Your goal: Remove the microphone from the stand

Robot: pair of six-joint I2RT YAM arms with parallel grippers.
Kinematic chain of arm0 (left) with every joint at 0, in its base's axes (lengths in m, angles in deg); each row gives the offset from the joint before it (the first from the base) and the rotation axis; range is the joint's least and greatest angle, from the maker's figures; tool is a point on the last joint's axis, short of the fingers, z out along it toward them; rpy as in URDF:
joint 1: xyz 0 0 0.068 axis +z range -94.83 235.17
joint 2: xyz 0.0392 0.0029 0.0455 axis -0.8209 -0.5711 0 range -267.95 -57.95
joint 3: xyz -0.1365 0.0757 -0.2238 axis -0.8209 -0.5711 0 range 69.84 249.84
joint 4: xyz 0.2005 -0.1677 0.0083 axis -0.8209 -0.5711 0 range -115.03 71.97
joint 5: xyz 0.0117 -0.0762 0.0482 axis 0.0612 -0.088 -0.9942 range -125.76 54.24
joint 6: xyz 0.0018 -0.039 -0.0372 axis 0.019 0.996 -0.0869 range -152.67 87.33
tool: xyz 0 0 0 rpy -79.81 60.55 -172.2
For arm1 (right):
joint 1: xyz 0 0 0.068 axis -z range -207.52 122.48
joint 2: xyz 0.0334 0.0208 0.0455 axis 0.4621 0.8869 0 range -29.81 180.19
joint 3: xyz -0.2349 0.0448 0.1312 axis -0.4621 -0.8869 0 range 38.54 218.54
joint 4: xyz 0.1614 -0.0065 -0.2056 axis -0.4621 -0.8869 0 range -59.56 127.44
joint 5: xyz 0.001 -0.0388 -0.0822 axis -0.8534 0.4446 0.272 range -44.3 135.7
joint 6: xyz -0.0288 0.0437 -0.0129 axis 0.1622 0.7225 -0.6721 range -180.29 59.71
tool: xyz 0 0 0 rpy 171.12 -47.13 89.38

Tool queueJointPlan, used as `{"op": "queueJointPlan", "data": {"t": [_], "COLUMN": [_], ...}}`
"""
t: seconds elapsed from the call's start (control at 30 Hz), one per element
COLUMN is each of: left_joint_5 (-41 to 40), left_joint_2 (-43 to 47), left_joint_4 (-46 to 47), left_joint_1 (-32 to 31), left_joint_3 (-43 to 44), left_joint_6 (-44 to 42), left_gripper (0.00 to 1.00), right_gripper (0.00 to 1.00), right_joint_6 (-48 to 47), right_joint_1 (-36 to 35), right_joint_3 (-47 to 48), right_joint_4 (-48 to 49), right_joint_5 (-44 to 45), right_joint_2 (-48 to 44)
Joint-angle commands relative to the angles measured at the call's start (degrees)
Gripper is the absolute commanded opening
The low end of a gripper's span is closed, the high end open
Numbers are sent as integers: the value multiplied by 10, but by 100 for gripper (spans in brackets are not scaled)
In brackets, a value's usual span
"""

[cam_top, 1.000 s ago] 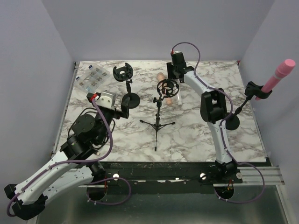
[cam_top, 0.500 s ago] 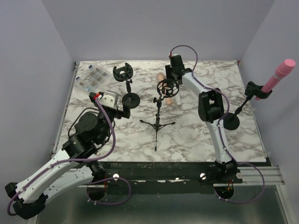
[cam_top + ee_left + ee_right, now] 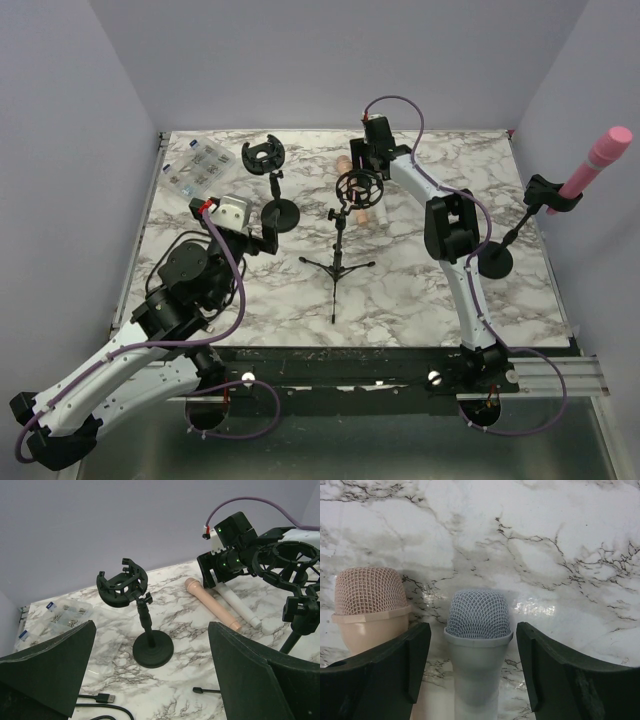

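- The white marble-patterned surface (image 3: 420, 290) carries everything, with the black tripod stand (image 3: 338, 250) near its middle; that stand bears an empty ring-shaped shock mount on top.
- My right arm reaches past the tripod stand on its right side. Its end effector (image 3: 472, 635) is lowered just behind the stand, fingers apart.
- My left end effector (image 3: 151, 630) sits to the left of the tripod stand and nearer to me. Its fingers are spread wide and hold nothing.
- The slim black round-based stand (image 3: 497, 258) is well to the right of the tripod stand, at the surface's right edge.
- The bright pink microphone (image 3: 598, 160) is clipped in that stand, tilted up and away from the tripod stand.
- A second short black round-based stand (image 3: 152, 650) with an empty cradle is just left of the tripod stand.
- A clear plastic box of small parts (image 3: 198, 168) lies far left of the tripod stand, towards the back.
- The peach microphone (image 3: 369, 592) lies flat behind the tripod stand, just outside my right fingers.
- The pale grey mesh-headed microphone (image 3: 478, 617) lies beside it, between my right fingers with a gap on each side.
- A black USB cable (image 3: 100, 698) lies left of the tripod stand, below my left end effector.
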Motion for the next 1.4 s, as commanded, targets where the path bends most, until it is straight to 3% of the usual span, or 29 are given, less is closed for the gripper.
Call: {"op": "queueJointPlan", "data": {"t": [0.0,0.37,0.53,0.77,1.07,1.23,1.37], "left_joint_5": [-7,-1,7,20,40,45,44], "left_joint_2": [4,-7,-3,7,10,15,16], "left_joint_4": [-6,-12,-17,-22,-34,-36,-36], "left_joint_1": [2,3,3,3,3,3,2], "left_joint_3": [16,20,23,26,36,36,36], "left_joint_6": [4,12,19,30,46,46,46], "left_gripper": [97,97,97,97,97,97,98], "right_gripper": [79,94,98,98,97,93,89], "right_joint_6": [9,45,93,176,331,432,536], "right_joint_1": [4,5,18,43,52,52,51], "right_joint_3": [20,-16,-126,-344,-592,-687,-753], "right_joint_4": [-21,-73,-68,-7,192,367,535], "right_joint_5": [-13,14,4,-150,-456,-599,-656], "right_joint_2": [-8,-122,-212,-358,-473,-471,-460]}}
